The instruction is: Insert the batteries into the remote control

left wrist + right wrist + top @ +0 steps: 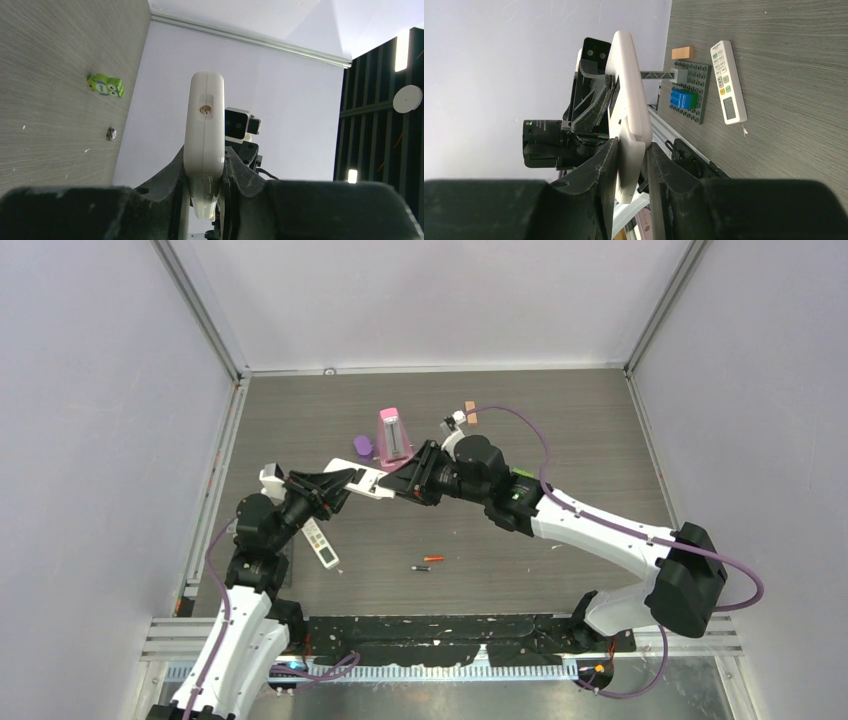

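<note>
- The dark grey wood-grain tabletop (pixel 560 440) is shut in by pale wall panels at the back and both sides, with aluminium rails along its edges. Both pairs of fingers meet over its middle-left part, well away from the back wall, and a broad stretch of bare table lies between them and the right wall.
- Just beyond the fingers, towards the back wall, stand a pink wedge-shaped object (pixel 392 435) and a small purple lump (pixel 363 445). A small tan block (pixel 470 413) lies further back.
- The slim white plastic remote control (pixel 366 483) is held off the table, bridging the two grippers. The left gripper (pixel 340 483) is clenched on one end. The right gripper (pixel 400 483) grasps the other end, with its black fingers (pixel 606 165) pressed against both faces.
- A thin red-orange battery (pixel 433 559) and a dark battery (pixel 420 567) lie close together on the table. They are on the near side of the right fingers, towards the arm bases, and well apart from both grippers.
- A second white remote with coloured buttons (pixel 321 543) lies flat just on the near side of the left fingers. In the right wrist view it sits beside a grey studded plate (pixel 699 80) carrying a blue brick (pixel 683 98).
- Both wrist views show the held remote control edge-on only, so its battery bay cannot be made out. Gripper bodies block the lower part of both views. Near a green owl-faced block (pixel 106 86) lies a dark speck (pixel 111 133) too small to identify.
</note>
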`<action>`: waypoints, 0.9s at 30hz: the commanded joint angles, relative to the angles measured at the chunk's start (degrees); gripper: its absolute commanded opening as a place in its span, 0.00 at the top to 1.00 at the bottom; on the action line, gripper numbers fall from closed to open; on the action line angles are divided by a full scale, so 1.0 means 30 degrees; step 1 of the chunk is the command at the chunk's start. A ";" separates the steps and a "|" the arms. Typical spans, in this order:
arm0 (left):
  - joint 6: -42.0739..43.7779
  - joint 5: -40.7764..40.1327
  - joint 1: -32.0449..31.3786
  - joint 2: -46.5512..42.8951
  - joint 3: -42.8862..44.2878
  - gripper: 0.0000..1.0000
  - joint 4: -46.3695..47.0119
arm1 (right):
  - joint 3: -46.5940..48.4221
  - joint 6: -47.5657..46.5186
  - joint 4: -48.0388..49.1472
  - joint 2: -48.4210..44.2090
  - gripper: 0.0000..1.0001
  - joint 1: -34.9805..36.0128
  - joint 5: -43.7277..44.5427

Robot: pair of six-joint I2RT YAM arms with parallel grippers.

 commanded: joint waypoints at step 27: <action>0.5518 -0.0089 0.0204 0.0854 0.2668 1.00 0.0618 | -0.1955 0.2512 0.7415 -0.1798 0.87 -0.0352 -0.1458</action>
